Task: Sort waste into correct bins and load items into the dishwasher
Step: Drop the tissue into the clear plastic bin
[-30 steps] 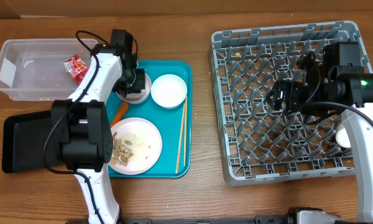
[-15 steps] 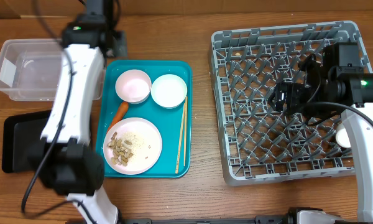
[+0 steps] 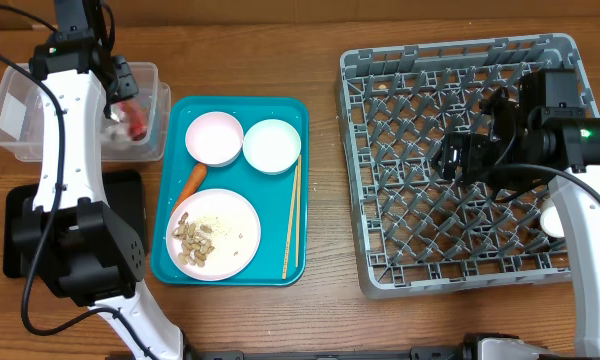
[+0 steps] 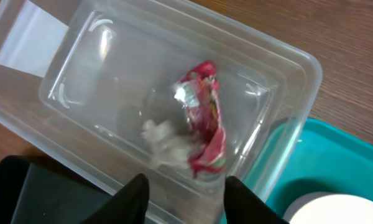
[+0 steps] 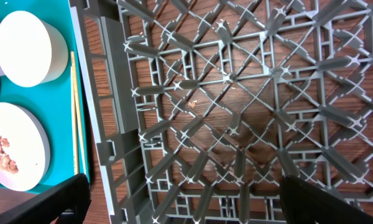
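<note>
The clear tub (image 3: 20,120) holds the red wrapper (image 3: 133,115) and the white tissue (image 3: 114,128); both also show in the left wrist view, wrapper (image 4: 205,118) and tissue (image 4: 166,146). My left gripper (image 3: 123,90) hangs open and empty just above them (image 4: 188,199). On the teal tray (image 3: 280,268) are a pink bowl (image 3: 214,138), a white bowl (image 3: 271,145), a carrot (image 3: 190,181), a plate with food scraps (image 3: 217,233) and chopsticks (image 3: 292,220). My right gripper (image 3: 455,157) is open and empty over the grey dish rack (image 3: 380,250), (image 5: 186,205).
The black tray (image 3: 35,215) lies in front of the tub, left of the teal tray. A white cup (image 3: 552,220) shows at the rack's right side, partly under my right arm. The right wrist view also shows the white bowl (image 5: 25,46) and chopsticks (image 5: 74,112).
My left gripper rose from the pink bowl and swung left over the clear tub. The white tissue now lies in the tub beside the wrapper. The right arm has not moved.
</note>
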`<state>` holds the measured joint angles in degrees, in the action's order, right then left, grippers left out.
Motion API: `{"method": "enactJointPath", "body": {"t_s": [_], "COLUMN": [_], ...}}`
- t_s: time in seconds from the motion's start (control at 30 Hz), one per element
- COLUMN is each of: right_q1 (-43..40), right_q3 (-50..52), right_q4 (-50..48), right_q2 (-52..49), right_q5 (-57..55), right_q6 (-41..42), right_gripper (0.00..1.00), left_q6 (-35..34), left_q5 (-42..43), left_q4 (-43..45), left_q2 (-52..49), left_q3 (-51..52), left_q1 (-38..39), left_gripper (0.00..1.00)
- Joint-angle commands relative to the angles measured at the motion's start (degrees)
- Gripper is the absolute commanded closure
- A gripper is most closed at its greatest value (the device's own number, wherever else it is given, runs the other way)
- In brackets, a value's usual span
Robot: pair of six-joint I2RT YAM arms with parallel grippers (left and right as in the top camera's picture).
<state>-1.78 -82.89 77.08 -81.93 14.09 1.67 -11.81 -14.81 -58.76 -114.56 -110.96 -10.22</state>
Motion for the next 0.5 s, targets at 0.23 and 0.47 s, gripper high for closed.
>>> {"method": "enactJointPath", "body": {"t_s": [0.23,0.47], "right_q1": [2.62,18.01], "right_q3": [-0.98,-7.58], "right_q4": [-7.82,-4.83], "right_q2": [-0.17,-6.54], "right_q5": [6.69,-3.41], "right_q6": [2.82,5.31], "right_gripper": [0.0,0.0], "left_q6": [-1.95,-0.13], "left_q5": [17.27,17.2], "left_q4": [-26.58,-35.78], "left_q2": [4.33,5.25], "left_q3": [-0.31,-0.31], "left_q1": [0.11,0.11], "left_gripper": [0.5,0.53]}}
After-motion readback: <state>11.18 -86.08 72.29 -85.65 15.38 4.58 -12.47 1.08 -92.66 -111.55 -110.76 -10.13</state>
